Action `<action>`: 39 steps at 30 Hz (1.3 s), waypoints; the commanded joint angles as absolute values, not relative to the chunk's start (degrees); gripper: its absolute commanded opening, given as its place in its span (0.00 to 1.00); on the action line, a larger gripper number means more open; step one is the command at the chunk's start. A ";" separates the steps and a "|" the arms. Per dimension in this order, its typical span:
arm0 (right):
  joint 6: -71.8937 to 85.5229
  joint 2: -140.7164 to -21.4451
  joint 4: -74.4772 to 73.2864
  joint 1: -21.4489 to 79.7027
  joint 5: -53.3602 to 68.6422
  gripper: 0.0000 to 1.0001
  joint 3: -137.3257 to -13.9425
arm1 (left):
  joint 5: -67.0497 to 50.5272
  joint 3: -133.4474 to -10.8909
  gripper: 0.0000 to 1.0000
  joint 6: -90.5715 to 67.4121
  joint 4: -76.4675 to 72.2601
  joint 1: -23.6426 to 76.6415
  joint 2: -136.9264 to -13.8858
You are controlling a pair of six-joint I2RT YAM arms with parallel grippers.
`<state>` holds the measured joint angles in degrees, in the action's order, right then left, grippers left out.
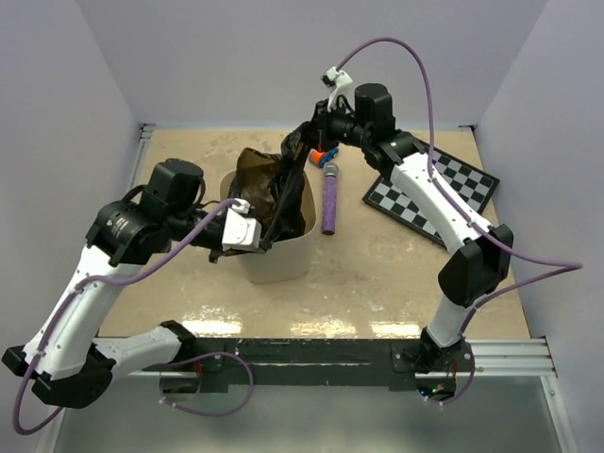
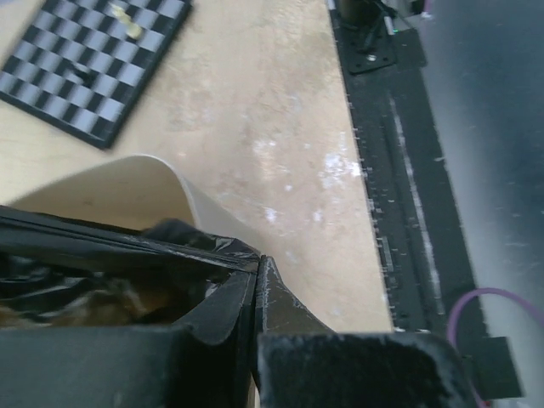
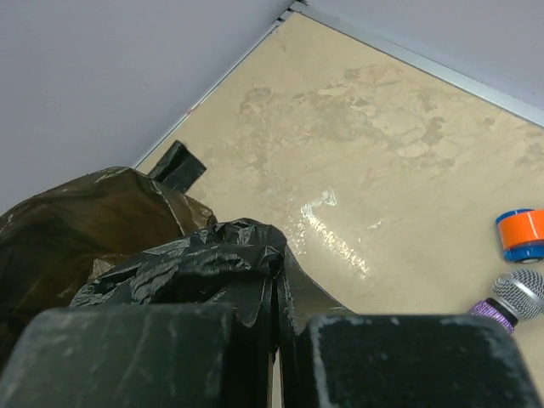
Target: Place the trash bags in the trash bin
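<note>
The cream trash bin point(image 1: 283, 257) stands at the middle of the table. A dark brown-black trash bag point(image 1: 269, 184) is stretched over its mouth, partly inside it. My left gripper point(image 1: 257, 236) is shut on the bag's near-left edge at the bin's rim. In the left wrist view its fingertips point(image 2: 257, 265) pinch the glossy film point(image 2: 102, 255) beside the bin's wall point(image 2: 161, 183). My right gripper point(image 1: 311, 142) is shut on the bag's far edge and holds it above the table behind the bin. In the right wrist view, crumpled film point(image 3: 195, 255) is bunched between the right gripper's point(image 3: 279, 259) closed jaws.
A purple glittery microphone point(image 1: 329, 200) lies right of the bin, its head point(image 3: 517, 293) showing in the right wrist view. A small orange and blue roll point(image 1: 324, 158) sits behind it. A black-and-white chequered board point(image 1: 432, 193) lies at the far right. Walls enclose the table.
</note>
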<state>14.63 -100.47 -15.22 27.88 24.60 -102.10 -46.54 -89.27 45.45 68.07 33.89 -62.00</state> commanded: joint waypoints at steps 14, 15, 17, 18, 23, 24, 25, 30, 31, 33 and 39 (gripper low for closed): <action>12.75 -79.54 -16.52 27.07 20.40 0.00 -79.64 | -53.79 -70.14 0.00 21.54 49.14 34.19 -59.06; 12.40 -79.72 -16.44 27.16 19.87 0.00 -79.19 | -53.27 -69.18 0.00 21.79 49.48 34.28 -59.06; 11.69 -79.80 -16.52 27.16 19.25 0.00 -78.40 | -51.16 -67.25 0.00 24.94 51.84 34.37 -58.71; 11.34 -79.80 -16.78 27.16 18.29 0.00 -78.05 | -50.11 -66.54 0.00 27.48 53.16 34.45 -58.28; 9.49 -79.37 -18.19 26.98 13.71 0.00 -75.59 | -43.78 -61.89 0.00 35.06 56.78 34.45 -54.94; 9.49 -79.54 -18.28 26.98 13.62 0.00 -74.98 | -42.55 -61.27 0.00 34.98 56.17 34.45 -54.41; 9.58 -79.54 -17.93 26.98 14.06 0.00 -74.36 | -41.23 -59.95 0.00 34.28 54.77 34.45 -54.06; 9.93 -81.64 -15.30 26.98 15.12 0.00 -70.93 | -30.88 -55.82 0.00 31.39 47.57 34.45 -53.26; 9.93 -82.26 -14.86 26.98 15.12 0.00 -70.49 | -28.15 -55.20 0.00 30.33 46.50 34.37 -53.00; 10.37 -83.40 -13.63 26.98 15.38 0.00 -70.14 | -22.09 -53.80 0.00 29.10 44.75 34.28 -52.48; 12.74 -85.25 -11.61 26.98 20.12 0.00 -70.93 | -20.03 -54.31 0.37 29.09 48.41 34.19 -47.91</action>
<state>11.35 -85.54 -15.86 27.38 17.32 -70.59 -24.18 -53.71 30.28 46.85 34.20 -51.75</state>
